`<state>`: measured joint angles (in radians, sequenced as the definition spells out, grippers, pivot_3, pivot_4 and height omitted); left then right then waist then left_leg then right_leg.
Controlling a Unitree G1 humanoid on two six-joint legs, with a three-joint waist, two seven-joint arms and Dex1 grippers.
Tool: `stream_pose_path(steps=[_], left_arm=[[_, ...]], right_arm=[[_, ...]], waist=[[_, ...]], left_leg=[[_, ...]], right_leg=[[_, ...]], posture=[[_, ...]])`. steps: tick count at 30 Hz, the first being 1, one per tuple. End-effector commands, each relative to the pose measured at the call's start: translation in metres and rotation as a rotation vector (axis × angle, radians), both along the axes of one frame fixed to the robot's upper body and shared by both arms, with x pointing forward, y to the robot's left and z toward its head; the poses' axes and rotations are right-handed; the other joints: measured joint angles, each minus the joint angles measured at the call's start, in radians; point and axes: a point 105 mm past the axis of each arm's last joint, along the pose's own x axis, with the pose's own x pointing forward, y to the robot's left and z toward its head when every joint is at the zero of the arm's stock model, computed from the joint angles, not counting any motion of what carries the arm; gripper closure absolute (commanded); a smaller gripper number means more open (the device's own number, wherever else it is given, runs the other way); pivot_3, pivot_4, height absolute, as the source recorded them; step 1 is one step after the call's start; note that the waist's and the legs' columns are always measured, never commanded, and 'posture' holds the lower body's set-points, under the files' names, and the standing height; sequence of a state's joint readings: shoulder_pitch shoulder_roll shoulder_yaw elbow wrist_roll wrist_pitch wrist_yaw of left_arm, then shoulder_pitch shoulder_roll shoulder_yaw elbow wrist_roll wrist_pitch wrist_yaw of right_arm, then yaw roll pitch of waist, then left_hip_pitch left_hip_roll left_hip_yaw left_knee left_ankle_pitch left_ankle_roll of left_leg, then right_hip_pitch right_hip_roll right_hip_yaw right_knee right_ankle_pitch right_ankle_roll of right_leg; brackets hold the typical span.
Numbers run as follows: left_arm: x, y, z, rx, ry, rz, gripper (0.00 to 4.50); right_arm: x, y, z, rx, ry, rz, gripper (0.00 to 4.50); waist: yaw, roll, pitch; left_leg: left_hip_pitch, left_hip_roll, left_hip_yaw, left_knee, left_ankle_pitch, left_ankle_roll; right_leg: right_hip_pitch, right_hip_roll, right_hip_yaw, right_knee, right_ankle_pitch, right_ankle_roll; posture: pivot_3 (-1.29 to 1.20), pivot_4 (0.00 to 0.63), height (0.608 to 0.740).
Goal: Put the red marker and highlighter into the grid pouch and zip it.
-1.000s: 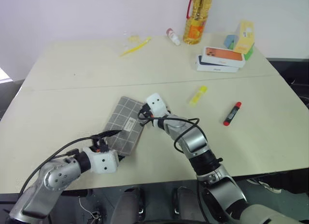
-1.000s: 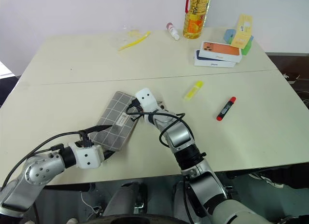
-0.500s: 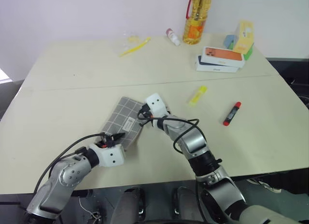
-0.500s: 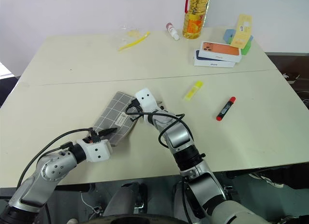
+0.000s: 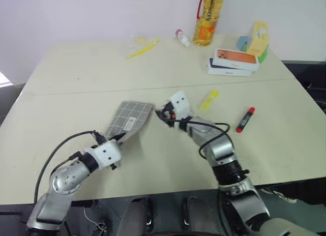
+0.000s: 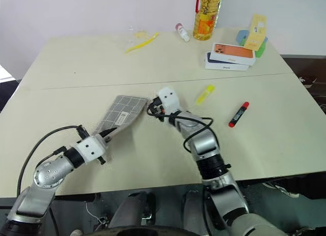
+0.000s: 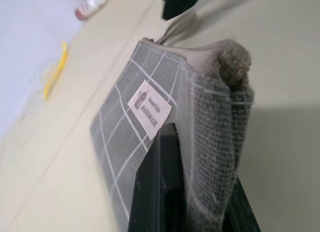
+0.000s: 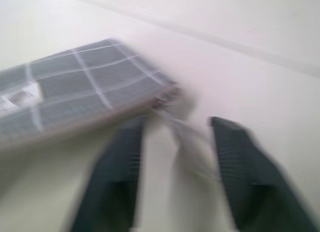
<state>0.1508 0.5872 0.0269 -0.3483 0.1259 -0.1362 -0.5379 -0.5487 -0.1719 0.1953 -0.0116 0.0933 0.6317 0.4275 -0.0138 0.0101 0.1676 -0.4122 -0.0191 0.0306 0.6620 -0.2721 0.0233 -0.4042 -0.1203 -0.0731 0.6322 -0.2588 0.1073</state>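
So the left gripper (image 5: 121, 138) has its jaws clamped on a corner of the grid pouch (image 5: 128, 120), holding it tilted up off the table (image 5: 76, 93). The right gripper (image 8: 175, 172) has its 2 fingers spread wide, with the pouch's zipper pull loop (image 8: 182, 124) between them. The highlighter (image 5: 209, 100) and red marker (image 5: 245, 119) lie on the table beyond the right jaws, well apart from the pouch.

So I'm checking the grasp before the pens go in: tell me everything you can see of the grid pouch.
The grid pouch is a flat grey fabric rectangle with white grid lines and a small white label reading HANDMADE. The left end effector is shut on its near corner, bunching the cloth and tilting the pouch up off the table. The grey zipper pull loop trails from the far corner between the open fingers of the right end effector.
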Motion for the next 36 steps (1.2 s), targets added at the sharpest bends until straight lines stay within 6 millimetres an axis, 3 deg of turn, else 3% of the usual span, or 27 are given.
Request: stream_pose_path(steps=[1, 4, 14, 17, 24, 25, 31, 36], left_arm=[[-0.001, -0.002, 0.015, -0.047, -0.036, -0.045, 4.50], [-0.001, -0.005, 0.018, -0.075, -0.031, -0.070, 4.50], [-0.006, -0.017, 0.018, -0.075, -0.008, -0.154, 4.50], [-0.007, -0.016, 0.018, -0.075, -0.006, -0.152, 4.50], [-0.009, -0.018, 0.017, -0.083, -0.001, -0.159, 4.50], [-0.009, -0.018, 0.017, -0.086, -0.001, -0.159, 4.50], [-0.007, -0.021, 0.015, -0.087, 0.001, -0.161, 4.50], [0.001, -0.025, 0.014, -0.109, 0.003, -0.136, 4.50]], right_arm=[[-0.004, -0.013, 0.018, -0.033, -0.084, 0.040, 0.06], [-0.006, -0.023, 0.010, -0.050, -0.052, 0.050, 0.06], [-0.001, -0.017, 0.002, -0.127, -0.078, 0.052, 0.06], [-0.003, -0.015, 0.005, -0.154, -0.124, 0.077, 0.89], [-0.006, -0.009, 0.005, -0.190, -0.146, 0.109, 4.28], [-0.007, -0.008, 0.005, -0.196, -0.150, 0.112, 4.46], [-0.015, 0.001, 0.005, -0.241, -0.182, 0.174, 4.46], [-0.037, 0.018, 0.008, -0.291, -0.240, 0.321, 4.46]], waist=[[0.000, 0.000, 0.000], [0.001, 0.000, 0.000], [0.002, -0.001, 0.001], [0.003, -0.001, 0.001], [0.002, -0.001, 0.001], [0.002, -0.001, 0.001], [0.002, -0.001, 0.001], [0.004, -0.001, 0.001]], left_leg=[[-0.001, 0.000, 0.000, 0.000, 0.000, 0.000], [-0.002, 0.000, 0.000, 0.000, 0.000, 0.000], [-0.002, 0.000, 0.000, 0.000, 0.000, 0.000], [-0.002, 0.000, 0.000, 0.001, 0.000, 0.000], [-0.002, 0.000, 0.000, 0.001, 0.000, 0.000], [-0.002, 0.000, 0.000, 0.001, 0.000, 0.000], [-0.002, 0.000, 0.000, 0.001, 0.000, 0.000], [-0.002, -0.001, 0.000, 0.001, 0.000, 0.000]], right_leg=[[0.000, 0.000, 0.000, 0.000, 0.000, 0.000], [0.000, 0.000, 0.000, 0.000, 0.000, 0.000], [0.000, 0.002, -0.001, 0.000, 0.000, 0.000], [0.000, 0.002, -0.001, 0.000, 0.000, 0.000], [0.000, 0.002, -0.001, 0.000, 0.000, 0.000], [0.000, 0.002, -0.001, 0.000, 0.000, 0.000], [0.000, 0.002, -0.001, 0.000, 0.000, 0.000], [0.001, 0.002, -0.002, 0.000, 0.000, 0.000]], posture=[[0.00, 0.150, 0.740], [0.00, 0.150, 0.740], [0.00, 0.150, 0.740], [0.00, 0.150, 0.740], [0.00, 0.150, 0.740], [0.00, 0.150, 0.740], [0.00, 0.150, 0.740], [0.00, 0.150, 0.740]])
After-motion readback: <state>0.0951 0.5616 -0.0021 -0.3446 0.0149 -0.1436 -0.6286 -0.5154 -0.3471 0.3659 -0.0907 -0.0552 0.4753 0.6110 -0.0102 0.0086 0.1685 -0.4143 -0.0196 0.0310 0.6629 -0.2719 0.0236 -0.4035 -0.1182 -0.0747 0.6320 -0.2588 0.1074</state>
